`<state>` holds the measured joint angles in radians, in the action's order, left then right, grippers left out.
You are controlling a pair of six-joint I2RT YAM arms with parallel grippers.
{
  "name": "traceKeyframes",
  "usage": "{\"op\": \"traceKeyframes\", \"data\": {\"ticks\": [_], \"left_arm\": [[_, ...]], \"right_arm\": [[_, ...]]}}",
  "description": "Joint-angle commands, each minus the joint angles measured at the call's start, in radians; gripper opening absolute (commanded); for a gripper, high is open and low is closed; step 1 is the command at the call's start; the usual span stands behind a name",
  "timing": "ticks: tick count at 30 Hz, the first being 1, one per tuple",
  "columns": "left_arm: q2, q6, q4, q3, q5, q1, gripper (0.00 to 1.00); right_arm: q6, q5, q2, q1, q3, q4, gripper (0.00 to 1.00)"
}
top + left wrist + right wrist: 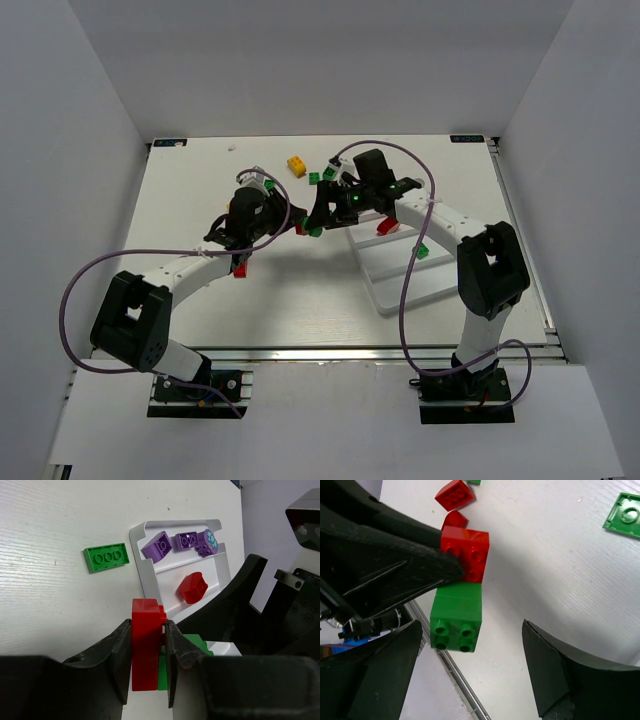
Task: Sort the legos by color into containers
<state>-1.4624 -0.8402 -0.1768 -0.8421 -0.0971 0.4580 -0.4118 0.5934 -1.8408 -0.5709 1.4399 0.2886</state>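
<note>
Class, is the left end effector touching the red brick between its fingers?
Touching. Left wrist view: left end effector fingers press both sides of the red brick.

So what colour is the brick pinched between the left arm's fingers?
The brick is red, clearest in the left wrist view.

A flat white table top (300, 290) sits inside plain pale grey walls (330, 60). A shiny silver metal rail (330, 353) runs along its near edge, and a small dark tag (170, 142) sits at each far corner
</note>
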Motion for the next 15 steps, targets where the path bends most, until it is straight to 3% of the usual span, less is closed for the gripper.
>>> {"op": "traceKeyframes", "data": {"ticks": [1, 10, 15], "left_arm": [[0.043, -0.014, -0.036, 0.009, 0.010, 0.016, 0.14], [0.027, -0.030, -0.058, 0.023, 0.008, 0.038, 0.14], [0.019, -0.027, -0.056, 0.014, 0.013, 0.039, 0.14]], "right_arm": [[-0.012, -0.035, -0.011, -0.006, 0.034, -0.008, 0.85], [-0.028, -0.043, -0.037, -0.011, 0.057, -0.016, 0.75], [-0.018, -0.046, -0.020, -0.009, 0.044, -0.020, 0.61]]}}
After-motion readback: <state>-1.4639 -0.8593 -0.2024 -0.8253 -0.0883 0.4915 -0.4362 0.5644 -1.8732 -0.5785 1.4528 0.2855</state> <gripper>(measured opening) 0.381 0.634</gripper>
